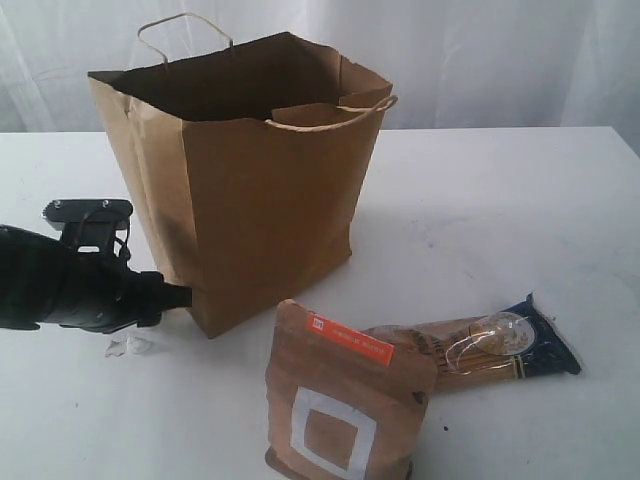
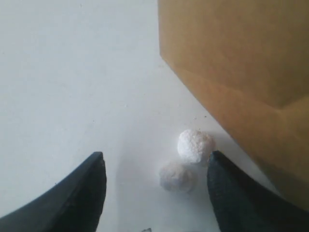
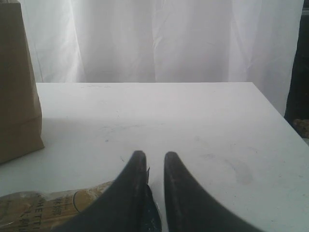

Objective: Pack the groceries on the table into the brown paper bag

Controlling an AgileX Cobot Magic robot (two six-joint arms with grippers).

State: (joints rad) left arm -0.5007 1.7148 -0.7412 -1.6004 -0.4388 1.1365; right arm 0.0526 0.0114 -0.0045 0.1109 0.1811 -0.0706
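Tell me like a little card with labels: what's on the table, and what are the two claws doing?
Bag: brown paper bag upright on the table, top open
Not packed yet: brown pouch with white square; spaghetti pack lying flat
Left claw: open, low beside the bag's bottom corner, holding nothing
In its gap: two small white lumps on the table
Right claw: jaws nearly together over the spaghetti pack's end; grip unclear

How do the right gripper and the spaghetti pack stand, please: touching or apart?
Apart: the exterior view shows the spaghetti pack lying free, with the right gripper nowhere in it.
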